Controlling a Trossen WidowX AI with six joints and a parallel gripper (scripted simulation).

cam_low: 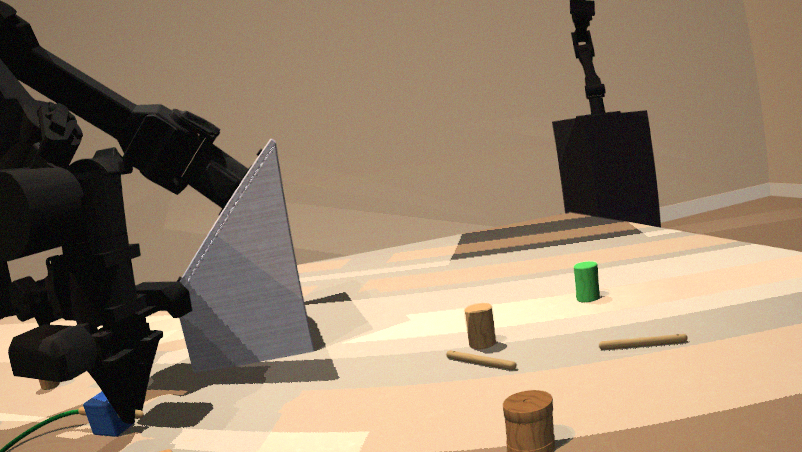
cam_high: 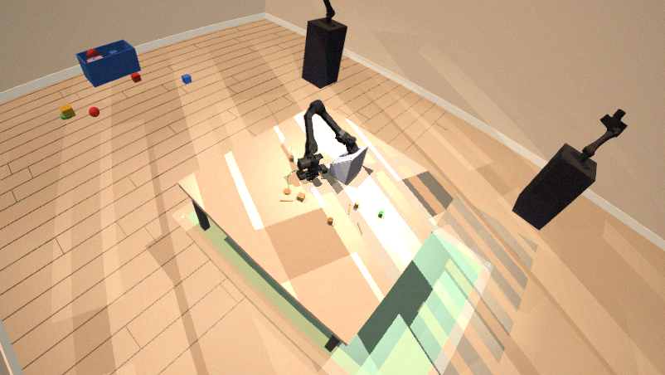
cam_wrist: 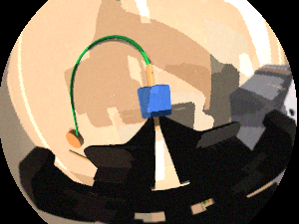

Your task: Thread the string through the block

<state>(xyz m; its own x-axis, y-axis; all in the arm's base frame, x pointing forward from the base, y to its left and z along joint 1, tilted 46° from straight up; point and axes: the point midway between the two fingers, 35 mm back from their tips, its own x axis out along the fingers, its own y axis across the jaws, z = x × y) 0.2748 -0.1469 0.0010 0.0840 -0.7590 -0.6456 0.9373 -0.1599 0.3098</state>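
Note:
The blue block [cam_low: 103, 419] [cam_wrist: 155, 102] sits on the table. The wooden stick [cam_low: 81, 411] [cam_wrist: 150, 75] runs through its hole: its string end shows on one side and its other end on the gripper's side. The green string [cam_high: 288, 179] [cam_low: 38, 430] [cam_wrist: 114, 37] curves from the stick's rear end to the round wooden button [cam_high: 286, 191] [cam_wrist: 75, 139]; none of it shows past the block. My gripper [cam_low: 133, 416] [cam_wrist: 154, 118] is shut on the stick's end, close beside the block. The fingertips hide part of that end.
A grey slanted panel [cam_high: 348, 167] [cam_low: 249, 291] [cam_wrist: 256, 101] stands beside the gripper. Loose sticks [cam_high: 286, 200] [cam_low: 481, 359] [cam_low: 643, 341], brown cylinders [cam_high: 330, 221] [cam_low: 527, 421] [cam_low: 480, 326], a green cylinder [cam_high: 380, 214] [cam_low: 586, 282] and a small orange-brown block [cam_high: 301, 196] are on the table.

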